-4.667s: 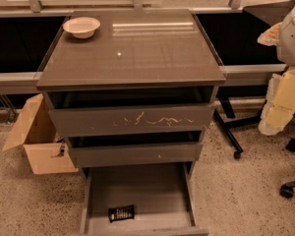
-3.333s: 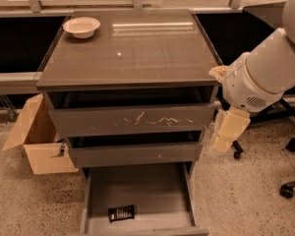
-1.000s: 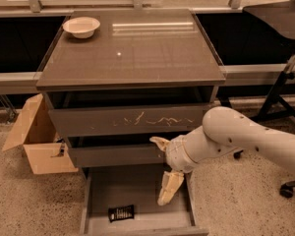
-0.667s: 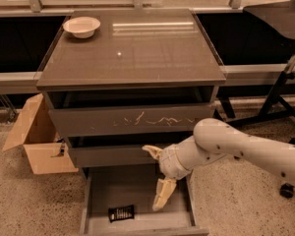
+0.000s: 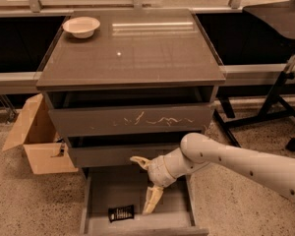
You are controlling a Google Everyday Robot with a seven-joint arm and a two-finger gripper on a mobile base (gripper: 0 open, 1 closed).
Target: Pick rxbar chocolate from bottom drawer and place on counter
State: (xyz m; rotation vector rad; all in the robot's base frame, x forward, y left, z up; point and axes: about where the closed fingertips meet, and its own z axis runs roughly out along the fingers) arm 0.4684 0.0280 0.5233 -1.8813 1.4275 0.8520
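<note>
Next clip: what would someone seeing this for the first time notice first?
The pale arm stretches in from the right, its tool open above the pulled-out bottom drawer. The black rxbar chocolate lies just left of the lower finger, near the drawer's front. On the counter, a white bowl sits at the back left corner.

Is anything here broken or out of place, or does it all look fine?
The upper drawer front bears pale scratches across its middle. A cardboard box stands open on the floor at the left. Otherwise nothing odd: the gripper hangs open over the bottom drawer, right of the rxbar chocolate.
</note>
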